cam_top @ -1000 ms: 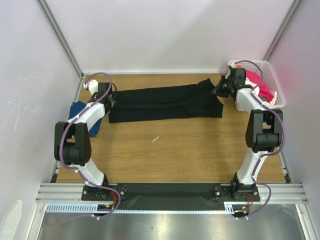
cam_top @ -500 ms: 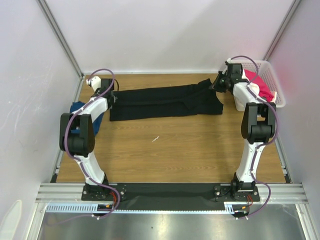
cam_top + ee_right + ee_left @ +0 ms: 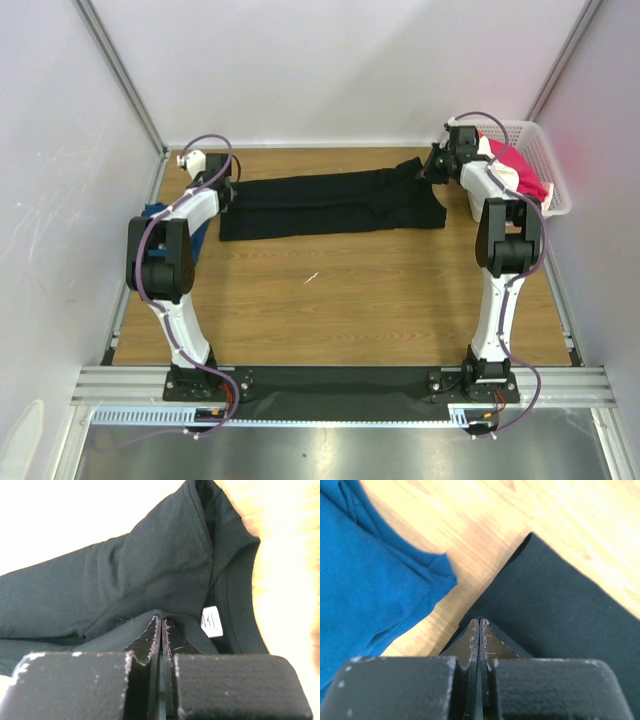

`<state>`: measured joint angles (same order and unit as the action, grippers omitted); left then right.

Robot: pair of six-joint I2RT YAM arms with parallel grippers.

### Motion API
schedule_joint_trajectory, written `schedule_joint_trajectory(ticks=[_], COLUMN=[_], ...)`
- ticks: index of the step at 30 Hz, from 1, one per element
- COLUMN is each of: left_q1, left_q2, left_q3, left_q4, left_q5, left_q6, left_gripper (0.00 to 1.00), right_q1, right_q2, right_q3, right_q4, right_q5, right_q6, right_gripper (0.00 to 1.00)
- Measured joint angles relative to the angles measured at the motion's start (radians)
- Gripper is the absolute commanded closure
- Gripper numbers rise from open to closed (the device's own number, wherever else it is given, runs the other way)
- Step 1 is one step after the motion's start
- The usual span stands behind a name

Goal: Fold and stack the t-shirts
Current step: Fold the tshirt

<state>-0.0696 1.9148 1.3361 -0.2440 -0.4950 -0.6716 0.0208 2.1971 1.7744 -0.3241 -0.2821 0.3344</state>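
Your black t-shirt (image 3: pixel 320 205) lies folded into a long, narrow band across the far part of the wood-grain tabletop (image 3: pixel 350 300), its matte knit flat along most of its length and rumpled at the right end, where the ribbed collar and one small white tag (image 3: pixel 212 621) show. The left end effector (image 3: pixel 479 625) has its two scuffed dark fingers pressed together with no gap, pinching the shirt's left corner — the cloth rises to a small tent at the tips. The right end effector (image 3: pixel 160 620) is closed the same way on a fold of the black cloth just beside the collar, and the fabric bunches up to meet it. Just beside the shirt's left corner, with a strip of bare wood between them, you have one dark blue t-shirt (image 3: pixel 365 580), soft and creased, lying at the left edge of the tabletop. At the far right corner stands one white plastic lattice basket (image 3: pixel 548 150) with a pink-red garment (image 3: pixel 522 175) heaped in it. Whether more cloth lies under that one you cannot tell from these views.
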Motion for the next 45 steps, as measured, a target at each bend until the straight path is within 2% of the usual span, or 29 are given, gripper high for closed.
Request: schedule_joint_trajectory(ticks=[31,32,34,35,36,37,38,39,41,43,45], left_q1=[0.003,0.003,0.003,0.003,0.004,0.005,0.005,0.006,0.006,0.006,0.005], left_q2=[0.069,0.069,0.071,0.073,0.075,0.076,0.076,0.076,0.074,0.07,0.058], left_q3=[0.113,0.114,0.114,0.114,0.114,0.114,0.114,0.114,0.114,0.114,0.114], left_q4=[-0.06,-0.06,-0.063,-0.065,-0.068,-0.07,-0.074,-0.073,-0.069,-0.067,-0.065], left_q5=[0.0,0.0,0.0,0.0,-0.001,0.0,0.001,0.001,0.002,0.006,0.014], left_q6=[0.018,0.018,0.021,0.025,0.031,0.03,0.031,0.036,0.044,0.056,0.074], left_gripper=[1.0,0.94,0.81,0.66,0.62,0.57,0.44,0.36,0.2,0.14,0.09], right_q1=[0.015,0.015,0.015,0.015,0.015,0.015,0.015,0.015,0.017,0.021,0.028], right_q2=[0.119,0.126,0.14,0.148,0.151,0.154,0.154,0.154,0.154,0.154,0.15], right_q3=[0.169,0.171,0.18,0.187,0.191,0.195,0.199,0.205,0.234,0.272,0.306], right_q4=[-0.05,-0.052,-0.061,-0.066,-0.069,-0.076,-0.08,-0.089,-0.116,-0.138,-0.151], right_q5=[0.013,0.013,0.014,0.014,0.015,0.015,0.015,0.013,0.005,0.004,0.004], right_q6=[-0.041,-0.041,-0.042,-0.045,-0.045,-0.048,-0.053,-0.058,-0.066,-0.079,-0.092], right_gripper=[1.0,1.0,0.87,0.77,0.66,0.61,0.56,0.45,0.34,0.18,0.11])
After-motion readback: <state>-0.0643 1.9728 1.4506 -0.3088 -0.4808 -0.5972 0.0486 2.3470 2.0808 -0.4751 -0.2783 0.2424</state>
